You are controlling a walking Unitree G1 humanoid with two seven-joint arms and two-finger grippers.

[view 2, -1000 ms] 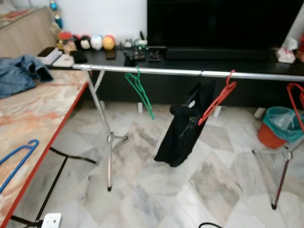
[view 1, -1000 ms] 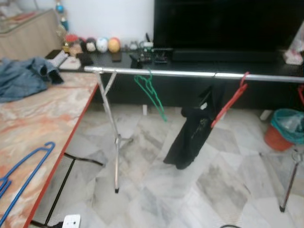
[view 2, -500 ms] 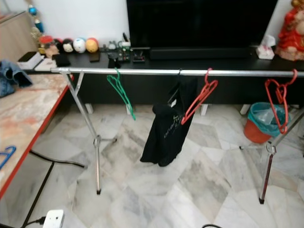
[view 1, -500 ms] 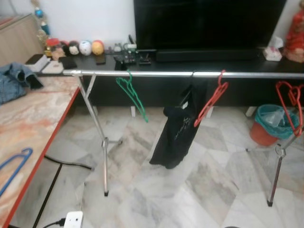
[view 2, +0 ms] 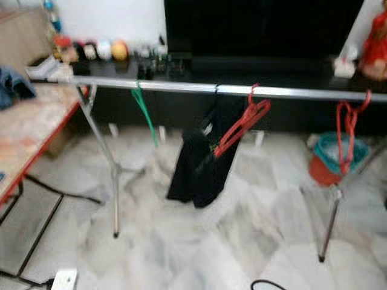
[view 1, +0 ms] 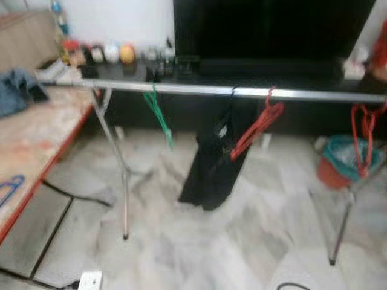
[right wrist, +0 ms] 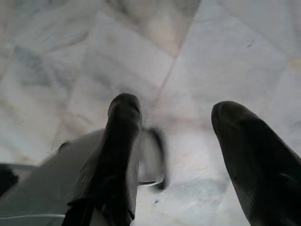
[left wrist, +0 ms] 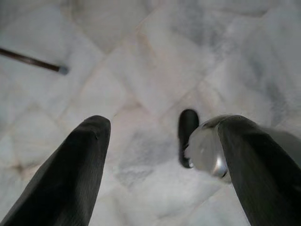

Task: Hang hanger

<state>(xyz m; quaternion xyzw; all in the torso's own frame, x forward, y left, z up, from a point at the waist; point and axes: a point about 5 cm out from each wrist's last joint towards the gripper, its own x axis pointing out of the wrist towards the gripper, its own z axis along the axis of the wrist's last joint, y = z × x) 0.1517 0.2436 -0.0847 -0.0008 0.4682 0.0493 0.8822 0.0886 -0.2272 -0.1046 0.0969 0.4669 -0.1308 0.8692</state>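
A long shiny metal rail (view 1: pixel 242 92) on thin legs is the landmark. A green plastic hanger (view 1: pixel 158 115), a black shirt (view 1: pixel 211 163) and red plastic hangers (view 1: pixel 257 128) hook over it so they dangle freely. A blue wire hanger (view 1: pixel 11 187) lies on the marble-look surface (view 1: pixel 36 133), well left of the rail, waiting. The left end effector (left wrist: pixel 155 155) and right end effector (right wrist: pixel 174 141) point at the floor, fingers apart, holding nothing.

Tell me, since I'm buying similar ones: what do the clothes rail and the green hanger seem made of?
The clothes rail looks like polished metal: silver with a bright sheen. The green hanger is probably plastic or coated wire, thin and evenly coloured; blur leaves it open.
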